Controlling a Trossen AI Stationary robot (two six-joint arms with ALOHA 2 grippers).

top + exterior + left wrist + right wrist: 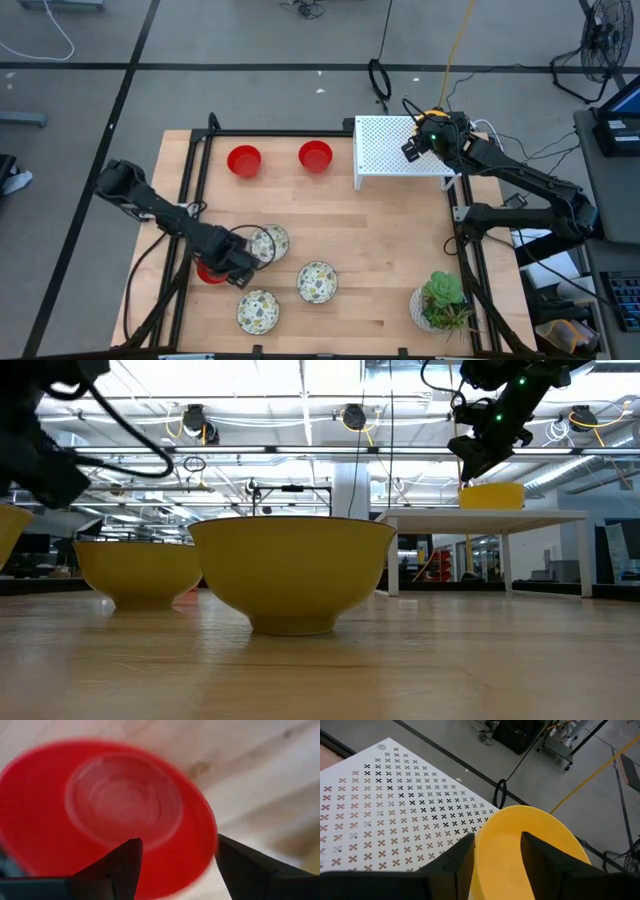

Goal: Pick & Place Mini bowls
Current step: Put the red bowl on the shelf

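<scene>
Red bowl (107, 815) sits directly beneath the left claw (175, 870), upright on the wooden table (380, 240), mouth facing up at the wrist camera. Fingers are spread, one over the bowl's inside, the other just outside its rim — straddling the wall, not yet pinching.

Yellow bowl (530, 852) is straddled by the right claw (497, 857) at its rim, one finger inside, one outside. It rests on the far right corner of the white perforated rack (400, 150).

Three speckled bowls (316, 282) stand close beside the left claw, two more red bowls (244, 160) well away from it.

Risks, as judged:
- Thin-rim grip on the yellow bowl — could tilt or slip if released above the surface; being near the rack's edge, it could roll off.
- Left claw closing off-centre could tip the red bowl or nudge the nearest speckled one.

Orientation: round bowls, no long axis; all openings point upward.
</scene>
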